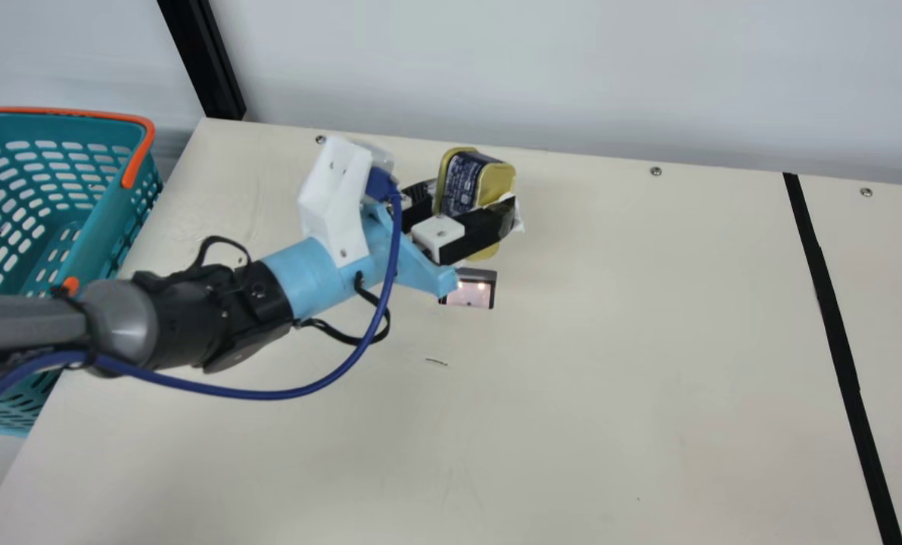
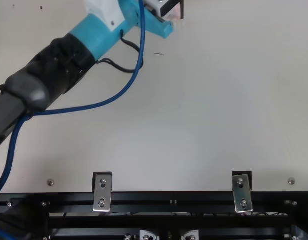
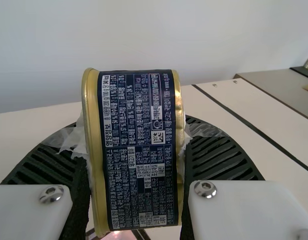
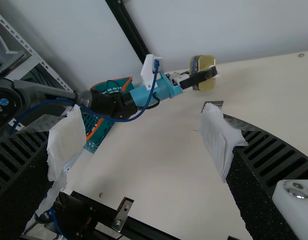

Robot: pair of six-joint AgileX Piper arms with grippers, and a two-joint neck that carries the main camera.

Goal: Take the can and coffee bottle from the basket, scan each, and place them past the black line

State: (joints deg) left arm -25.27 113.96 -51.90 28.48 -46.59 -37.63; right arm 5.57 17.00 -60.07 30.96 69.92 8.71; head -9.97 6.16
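Item: my left gripper [image 1: 475,203], at the far side of the table [image 1: 610,393], left of the black line [image 1: 837,325]. Jaws closed upon the can [image 1: 462,182], one finger against each of its golden ends; the dark printed side faces my wrist camera.

Item: the can, held between those two fingers, at the far part of the table. Whether its underside touches anything, I cannot tell.

Item: scanner [image 1: 470,290], small, dark-framed, its window lit pink, on the table just nearer than the can.

Item: my right gripper [image 4: 143,142], in its own wrist view. Jaws spread wide apart, torn white wrapping on the pads.

Item: basket [image 1: 99,115], teal mesh with orange trim, at the left edge of the table; my left arm passes over it.

Item: the black line, a strip running far to near across the table's right part, well apart from the can.
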